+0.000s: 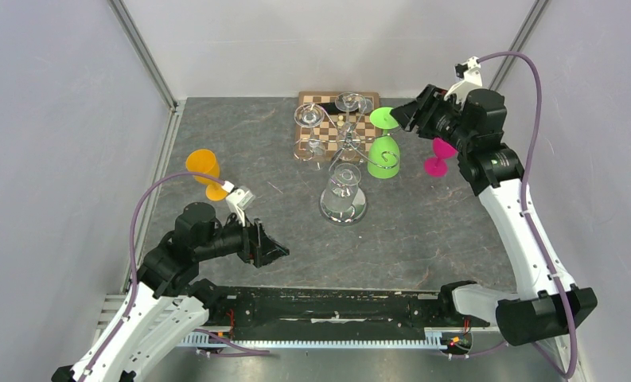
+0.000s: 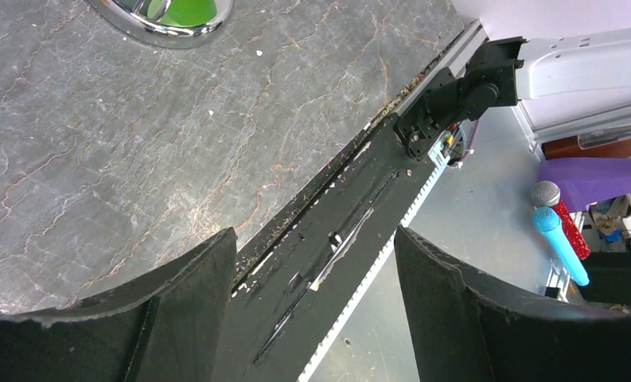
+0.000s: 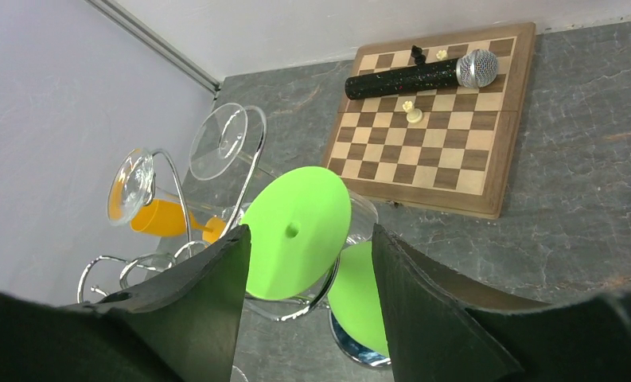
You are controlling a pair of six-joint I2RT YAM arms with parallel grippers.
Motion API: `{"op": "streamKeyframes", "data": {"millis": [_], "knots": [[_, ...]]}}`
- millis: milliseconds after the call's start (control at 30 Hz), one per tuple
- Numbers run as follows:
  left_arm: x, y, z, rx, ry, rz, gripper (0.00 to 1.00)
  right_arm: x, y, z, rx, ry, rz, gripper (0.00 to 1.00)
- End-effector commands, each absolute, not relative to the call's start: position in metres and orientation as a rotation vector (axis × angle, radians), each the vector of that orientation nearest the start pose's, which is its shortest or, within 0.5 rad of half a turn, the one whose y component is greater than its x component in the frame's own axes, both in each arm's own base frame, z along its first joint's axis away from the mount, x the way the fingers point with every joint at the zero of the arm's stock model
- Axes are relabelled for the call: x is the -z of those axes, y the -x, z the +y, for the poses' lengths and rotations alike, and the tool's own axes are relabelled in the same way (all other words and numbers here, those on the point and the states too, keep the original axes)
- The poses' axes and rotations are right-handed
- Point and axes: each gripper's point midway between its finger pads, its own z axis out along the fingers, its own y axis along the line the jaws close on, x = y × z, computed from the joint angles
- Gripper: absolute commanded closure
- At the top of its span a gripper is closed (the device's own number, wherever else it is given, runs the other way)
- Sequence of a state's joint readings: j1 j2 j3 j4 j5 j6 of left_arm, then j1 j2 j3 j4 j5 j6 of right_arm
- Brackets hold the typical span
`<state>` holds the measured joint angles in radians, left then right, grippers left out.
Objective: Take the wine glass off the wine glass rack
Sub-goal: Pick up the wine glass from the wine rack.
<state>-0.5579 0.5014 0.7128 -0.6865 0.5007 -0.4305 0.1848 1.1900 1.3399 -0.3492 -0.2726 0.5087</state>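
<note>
target: green wine glass [image 3: 296, 232] hangs foot-up on wine glass rack [image 1: 358, 213], just ahead of my right jaws
right jaws: wide, empty
left jaws: wide, well apart

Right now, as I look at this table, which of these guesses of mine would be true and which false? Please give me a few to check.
1. The green wine glass hangs upside down on the wine glass rack. True.
2. The left pincer holds the orange glass. False: it is open and empty, and the orange glass stands on the table, apart from it.
3. A microphone lies on the chessboard. True.
4. The right pincer is shut on the green glass's stem. False: its jaws are open, one on either side of the glass's round foot.
</note>
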Motion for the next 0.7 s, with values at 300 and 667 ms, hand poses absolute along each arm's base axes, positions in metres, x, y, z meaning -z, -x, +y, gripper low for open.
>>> {"op": "streamKeyframes", "data": {"millis": [300,667], "knots": [[-0.22,-0.113,-0.191,1.141,-0.433,2.139,0.21,-0.4,-0.383,0.146,-0.822,-0.081,1.731,0.44],[-0.222,-0.113,-0.19,1.137,-0.428,2.127,0.21,-0.4,-0.385,0.156,-0.894,-0.073,1.722,0.51]]}}
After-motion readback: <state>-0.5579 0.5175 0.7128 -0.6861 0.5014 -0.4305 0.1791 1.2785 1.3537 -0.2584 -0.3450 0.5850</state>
